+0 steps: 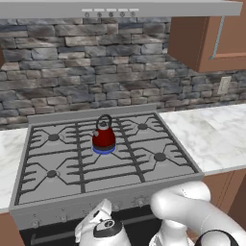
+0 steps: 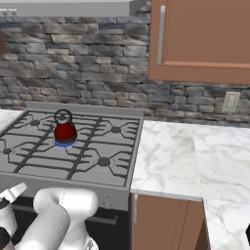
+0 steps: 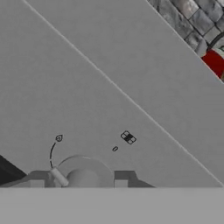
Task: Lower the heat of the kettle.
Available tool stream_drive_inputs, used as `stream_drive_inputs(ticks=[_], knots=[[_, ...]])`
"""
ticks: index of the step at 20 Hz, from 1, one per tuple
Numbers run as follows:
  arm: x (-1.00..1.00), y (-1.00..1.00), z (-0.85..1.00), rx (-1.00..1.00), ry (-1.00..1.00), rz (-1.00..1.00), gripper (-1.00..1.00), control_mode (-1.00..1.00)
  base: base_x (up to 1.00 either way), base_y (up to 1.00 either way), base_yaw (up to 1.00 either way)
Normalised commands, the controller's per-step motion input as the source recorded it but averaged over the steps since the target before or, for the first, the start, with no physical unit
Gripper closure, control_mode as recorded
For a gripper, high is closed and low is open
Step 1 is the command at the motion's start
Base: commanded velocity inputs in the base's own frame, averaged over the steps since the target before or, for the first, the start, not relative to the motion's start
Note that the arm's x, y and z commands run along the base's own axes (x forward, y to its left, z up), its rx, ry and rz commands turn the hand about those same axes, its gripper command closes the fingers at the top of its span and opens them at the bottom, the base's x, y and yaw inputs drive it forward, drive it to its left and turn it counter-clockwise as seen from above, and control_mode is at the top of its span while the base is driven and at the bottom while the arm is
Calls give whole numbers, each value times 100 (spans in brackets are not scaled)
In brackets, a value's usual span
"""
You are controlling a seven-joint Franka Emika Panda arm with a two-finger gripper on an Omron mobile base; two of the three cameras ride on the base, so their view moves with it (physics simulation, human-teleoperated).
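Note:
The small dark-red kettle (image 1: 104, 138) with a blue flame ring beneath it and a dark loop handle stands on the stove's middle burner; it is also the kettle (image 2: 64, 132) in the right base view, and a red corner of the kettle (image 3: 214, 61) shows in the hand view. My gripper (image 1: 102, 207) is low against the stove's grey front panel (image 3: 109, 87), below the kettle. In the hand view the gripper (image 3: 81, 178) has a round grey knob (image 3: 83, 171) between its two fingertips, which sit close on either side. The knob's pointer aims up-left toward a thin arc mark.
The stove (image 1: 158, 139) has several burners under dark grates. Marble counters (image 2: 185, 151) flank it, with a stone backsplash (image 1: 96, 81) behind. A range hood (image 1: 120, 8) and wooden cabinets (image 2: 205, 39) hang above. A wooden base cabinet (image 2: 166, 219) stands to my right.

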Motion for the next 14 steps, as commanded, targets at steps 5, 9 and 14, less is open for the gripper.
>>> stream_drive_inputs(ticks=[5,9,14], knots=[[0,-20,9,31,-1,0,100,-100,0,0,0],[0,-18,8,30,-1,0,100,-100,0,0,0],[0,-13,10,30,-1,0,100,-100,0,0,0]])
